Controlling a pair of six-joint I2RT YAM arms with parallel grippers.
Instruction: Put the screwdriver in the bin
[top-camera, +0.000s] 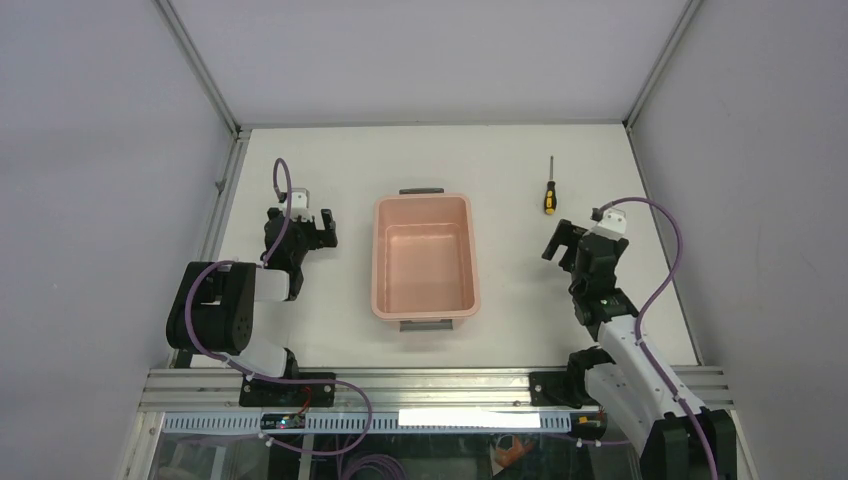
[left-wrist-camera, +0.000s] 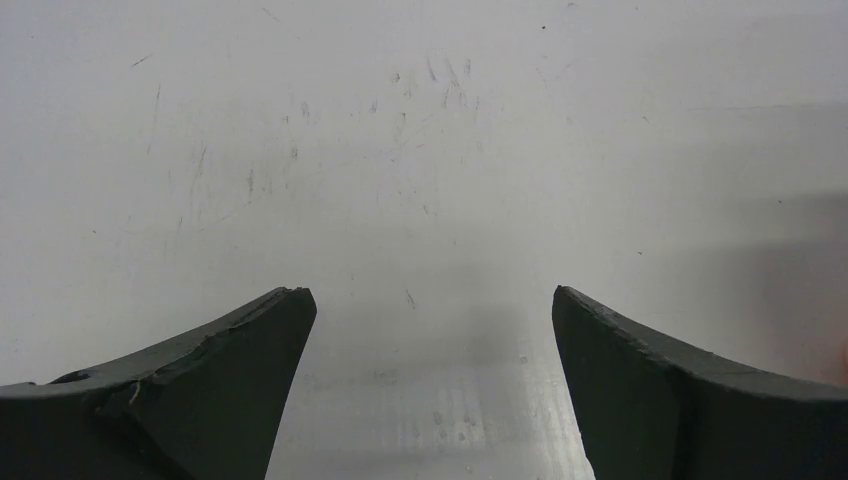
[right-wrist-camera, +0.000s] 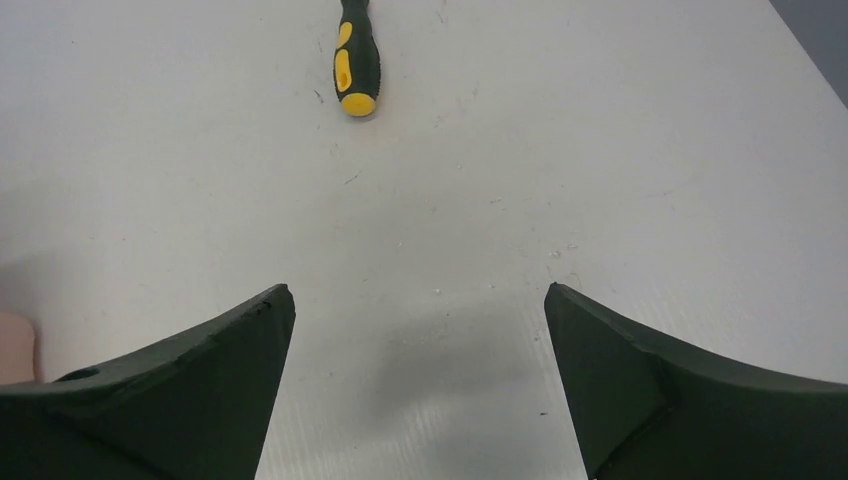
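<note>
The screwdriver (top-camera: 550, 186) lies on the white table at the back right, thin shaft pointing away, yellow-and-black handle nearest my right gripper. Its handle shows at the top of the right wrist view (right-wrist-camera: 355, 62). The pale pink bin (top-camera: 423, 257) stands in the middle of the table, empty, a grey handle at each short end. My right gripper (top-camera: 566, 242) is open and empty, a little short of the screwdriver's handle; in the right wrist view (right-wrist-camera: 418, 300) only bare table lies between its fingers. My left gripper (top-camera: 300, 222) is open and empty left of the bin, also in the left wrist view (left-wrist-camera: 430, 300).
Grey walls and aluminium frame posts (top-camera: 215, 195) bound the table on the left, back and right. A metal rail (top-camera: 430, 385) runs along the near edge by the arm bases. A sliver of the pink bin shows at the left edge of the right wrist view (right-wrist-camera: 14, 345).
</note>
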